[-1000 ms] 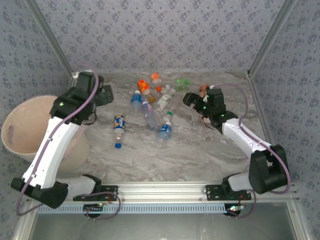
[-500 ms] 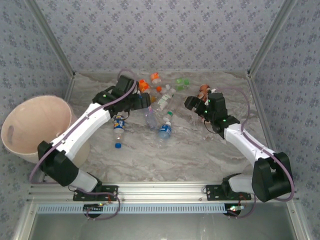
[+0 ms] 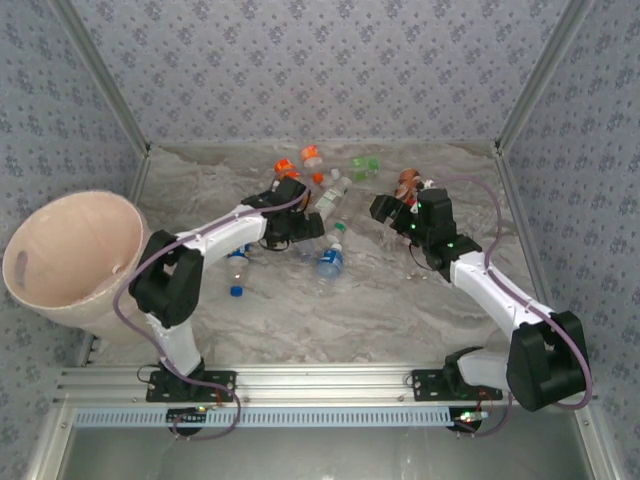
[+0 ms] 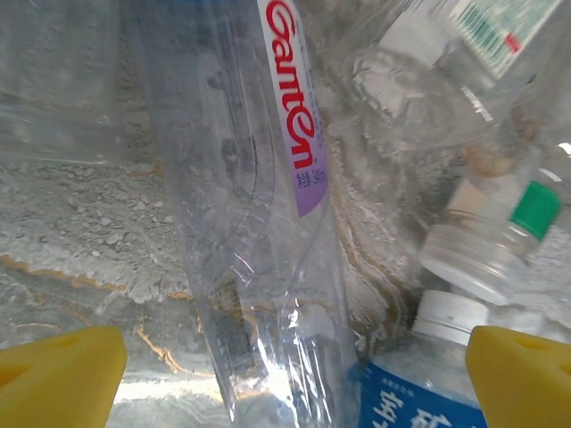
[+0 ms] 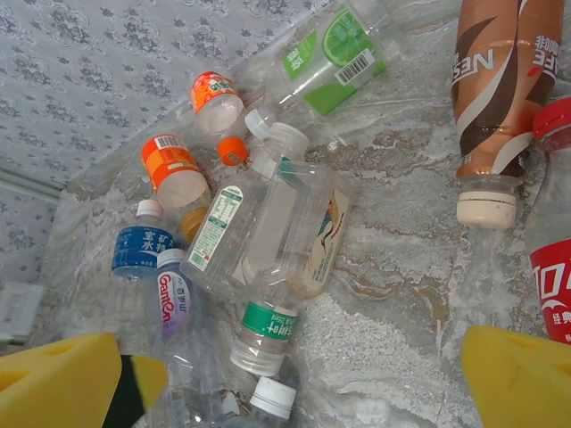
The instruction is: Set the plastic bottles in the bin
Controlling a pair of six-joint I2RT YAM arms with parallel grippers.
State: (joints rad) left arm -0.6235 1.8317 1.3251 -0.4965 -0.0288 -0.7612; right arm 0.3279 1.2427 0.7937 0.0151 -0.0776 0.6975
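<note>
The bin [image 3: 70, 255] is standing beside the surface's [image 3: 400, 300] left edge. The plastic bottles [image 3: 330, 262] are lying clustered mid-surface, outside it. The left tool [image 4: 285, 374] is straddling a clear Ganten bottle [image 4: 259, 223], fingers spread apart. The right tool [image 5: 294, 379] is hovering nearby, likewise spread.

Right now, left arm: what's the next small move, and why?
Probably lower the left gripper a touch and shut on the Ganten bottle. The jaws stand open, and in the left wrist view that clear bottle lies lengthwise between them, not yet gripped. After that it could go to the bin.
</note>
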